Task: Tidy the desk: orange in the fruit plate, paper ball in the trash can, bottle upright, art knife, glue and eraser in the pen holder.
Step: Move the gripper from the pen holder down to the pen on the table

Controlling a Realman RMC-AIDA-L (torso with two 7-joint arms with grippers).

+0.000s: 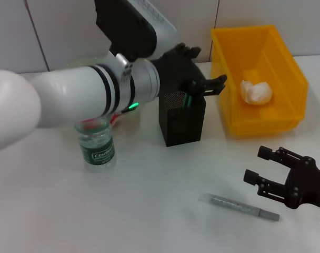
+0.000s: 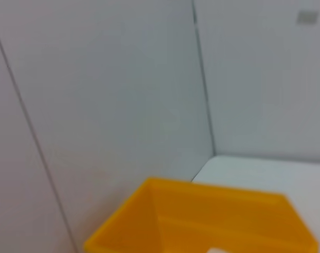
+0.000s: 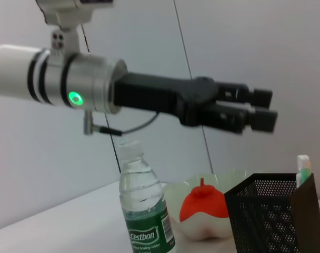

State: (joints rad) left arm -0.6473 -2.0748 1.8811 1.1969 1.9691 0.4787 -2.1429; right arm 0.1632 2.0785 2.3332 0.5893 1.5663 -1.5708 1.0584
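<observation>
"Cestbon" on the green label of the bottle (image 1: pixel 97 145)

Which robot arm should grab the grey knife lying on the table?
Probably the right. The right gripper hovers open beside the art knife at the table's near edge. The left gripper is up over the pen holder, farther away.
</observation>
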